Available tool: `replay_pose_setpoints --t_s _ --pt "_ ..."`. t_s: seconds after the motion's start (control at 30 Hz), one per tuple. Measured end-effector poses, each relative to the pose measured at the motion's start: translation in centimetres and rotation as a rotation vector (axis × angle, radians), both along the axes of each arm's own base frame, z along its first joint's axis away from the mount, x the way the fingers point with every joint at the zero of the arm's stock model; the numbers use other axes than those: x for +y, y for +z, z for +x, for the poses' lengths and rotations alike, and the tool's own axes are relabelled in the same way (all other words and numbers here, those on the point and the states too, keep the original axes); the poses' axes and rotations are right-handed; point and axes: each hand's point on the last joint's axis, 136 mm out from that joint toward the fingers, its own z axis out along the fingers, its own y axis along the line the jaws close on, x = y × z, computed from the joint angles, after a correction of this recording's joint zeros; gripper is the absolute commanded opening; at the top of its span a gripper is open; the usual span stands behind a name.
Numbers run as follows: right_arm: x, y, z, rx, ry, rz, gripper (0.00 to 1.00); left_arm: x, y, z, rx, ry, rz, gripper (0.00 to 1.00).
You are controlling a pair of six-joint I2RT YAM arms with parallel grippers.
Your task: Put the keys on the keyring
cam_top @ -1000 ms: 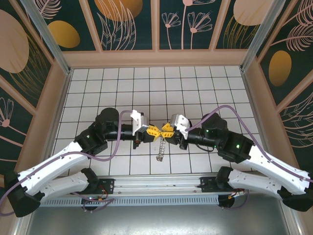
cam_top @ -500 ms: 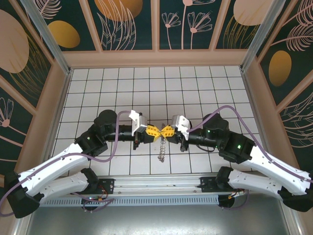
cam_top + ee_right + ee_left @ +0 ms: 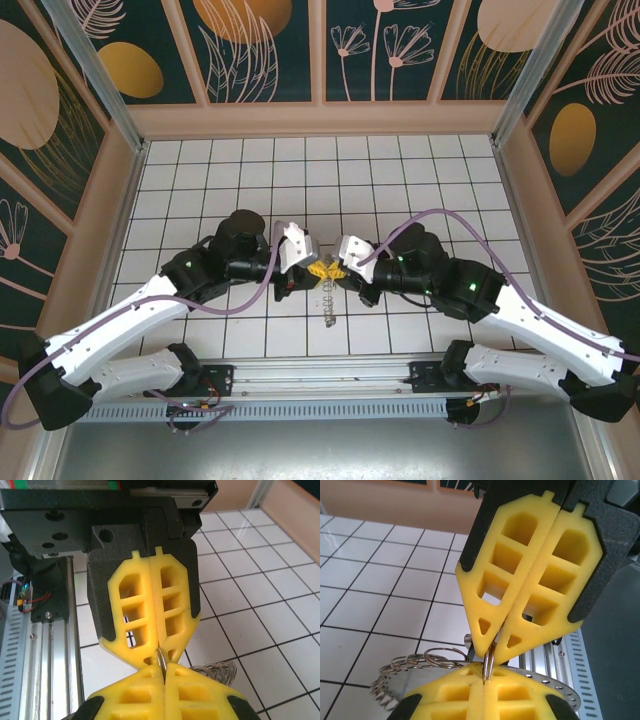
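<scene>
My left end effector (image 3: 313, 268) and my right end effector (image 3: 334, 269) meet tip to tip above the near middle of the tiled worktop (image 3: 400, 180), both clenched. Between them I pinch the keyring (image 3: 328, 300), which hangs down from the joined tips toward the near edge, clear of the tiles as far as I can tell. From my left wrist, my own yellow fingers (image 3: 445, 695) lie pressed together at the bottom, the right end effector (image 3: 492, 652) points down at them from above, and a thin metal edge runs into both seams; the keyring (image 3: 420, 660) curves away to the left, fringed with small loops. From my right wrist, the left end effector (image 3: 160, 656) comes from above and grips the same metal edge, with the keyring's loops (image 3: 215, 672) just right of the tips.
</scene>
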Motion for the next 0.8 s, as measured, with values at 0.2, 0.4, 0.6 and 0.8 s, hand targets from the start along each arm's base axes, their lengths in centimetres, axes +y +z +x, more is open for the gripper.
replay_pose_setpoints --t_s 0.2,0.4,0.6,0.8 --pt "0.1 0.5 -0.4 -0.005 0.017 0.019 0.06 0.2 0.4 -0.3 -0.012 -0.002 -0.036 0.0" --pt "-0.4 3.1 -1.3 -0.032 0.034 0.159 0.21 -0.3 3.1 -1.2 -0.026 -0.032 -0.19 0.0" --pt "-0.5 4.4 -1.9 -0.035 0.053 0.239 0.22 -0.3 4.5 -1.9 -0.018 -0.061 -0.281 0.0" --pt "-0.6 5.9 -2.8 -0.043 0.092 0.32 0.16 -0.1 6.2 -2.7 -0.024 -0.094 -0.365 0.0"
